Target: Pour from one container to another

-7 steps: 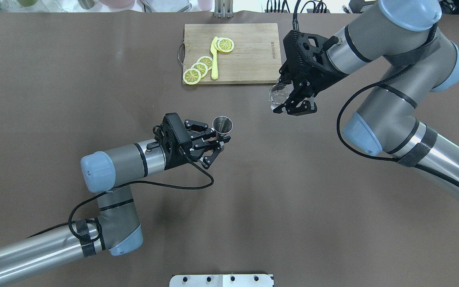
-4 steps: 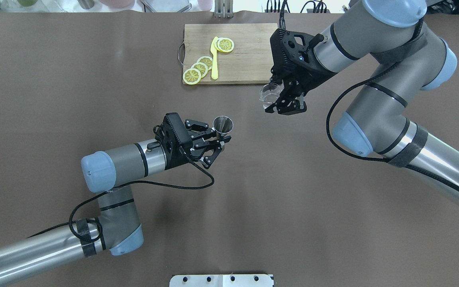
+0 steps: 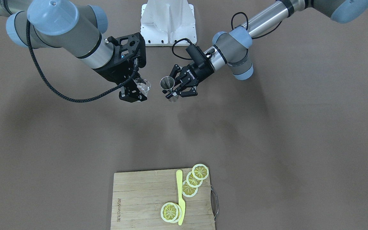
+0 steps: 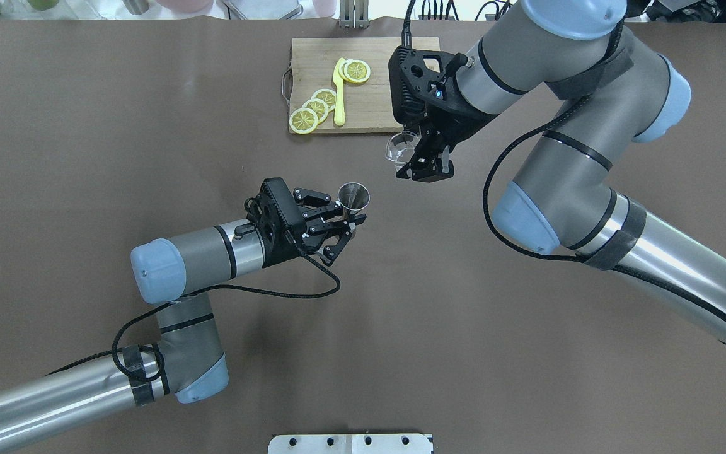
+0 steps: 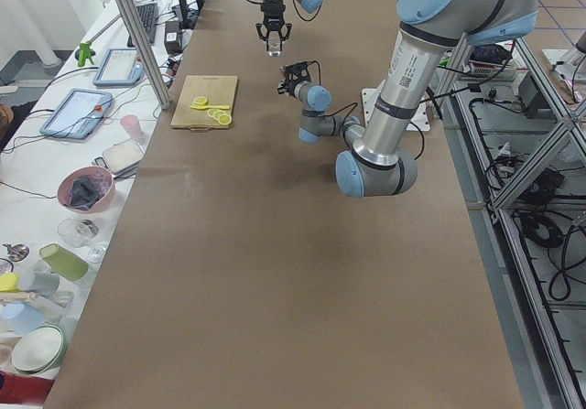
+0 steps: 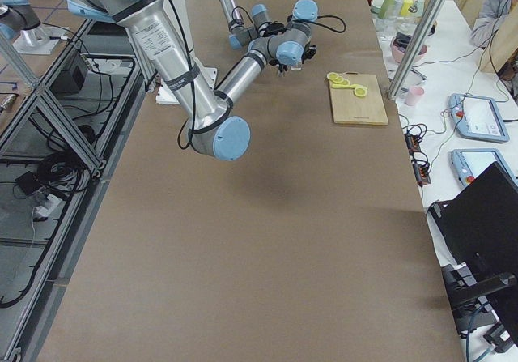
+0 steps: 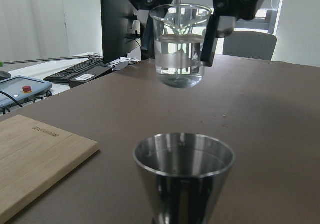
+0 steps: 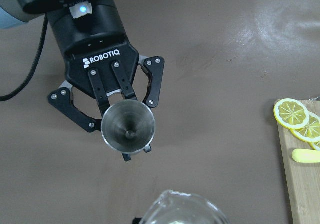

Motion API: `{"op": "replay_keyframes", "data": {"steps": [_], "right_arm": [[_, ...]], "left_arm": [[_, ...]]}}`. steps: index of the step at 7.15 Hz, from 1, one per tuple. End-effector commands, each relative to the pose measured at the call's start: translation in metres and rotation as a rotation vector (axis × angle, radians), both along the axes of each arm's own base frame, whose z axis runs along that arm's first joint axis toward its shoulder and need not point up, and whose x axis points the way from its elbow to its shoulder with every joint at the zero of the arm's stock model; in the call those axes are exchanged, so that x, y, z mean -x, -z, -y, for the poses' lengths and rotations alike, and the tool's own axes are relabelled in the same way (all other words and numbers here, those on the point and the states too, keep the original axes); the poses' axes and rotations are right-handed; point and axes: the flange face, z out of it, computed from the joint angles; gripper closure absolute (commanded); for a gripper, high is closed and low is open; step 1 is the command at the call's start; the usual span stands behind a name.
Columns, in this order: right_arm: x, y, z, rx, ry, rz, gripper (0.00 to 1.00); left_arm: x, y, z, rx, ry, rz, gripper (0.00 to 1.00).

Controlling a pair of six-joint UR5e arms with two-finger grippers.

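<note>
The glass (image 4: 399, 147) hangs in the air above the worktop (image 4: 149, 126), close to upright with its mouth up and its long axis vertical. The left wrist view shows clear liquid filling its lower part. The right fingers (image 4: 429, 165) reach down from above and are closed on its sides. It sits over bare worktop just off the near edge of the cutting board (image 4: 312, 57), apart from the metal cup (image 4: 353, 195) and a little toward the robot's right of it. In the left wrist view its base is higher than the metal cup's rim and beyond it, not over it. The metal cup also stands upright in the air, long axis vertical and wide open mouth up. The right wrist view looks straight down into its cone, and nothing can be made out inside it. The left fingers (image 4: 351, 221) come in from the side and are clamped on its narrow waist, with the lower cone below them. On the cutting board at the far side lie lemon slices (image 4: 316, 108) and a yellow knife (image 4: 339, 101).
</note>
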Motion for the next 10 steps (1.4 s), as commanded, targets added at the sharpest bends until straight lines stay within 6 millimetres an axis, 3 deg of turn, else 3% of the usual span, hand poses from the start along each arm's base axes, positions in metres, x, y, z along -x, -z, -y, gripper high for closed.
{"op": "replay_keyframes", "data": {"steps": [1, 3, 5, 10], "right_arm": [[0.016, 0.014, -0.013, -0.005, -0.006, -0.034, 1.00], [0.021, 0.017, -0.029, -0.021, -0.009, -0.071, 1.00], [0.011, 0.018, -0.055, -0.076, 0.016, -0.129, 1.00], [0.023, 0.017, -0.060, -0.054, 0.003, -0.208, 1.00]], "left_arm": [[-0.001, 0.001, 0.000, 0.000, -0.001, 0.000, 1.00], [-0.002, 0.000, 0.000, 0.000, -0.002, 0.001, 1.00], [-0.004, 0.004, -0.001, -0.002, -0.004, -0.003, 1.00], [-0.005, 0.005, -0.001, -0.001, -0.004, -0.003, 1.00]]}}
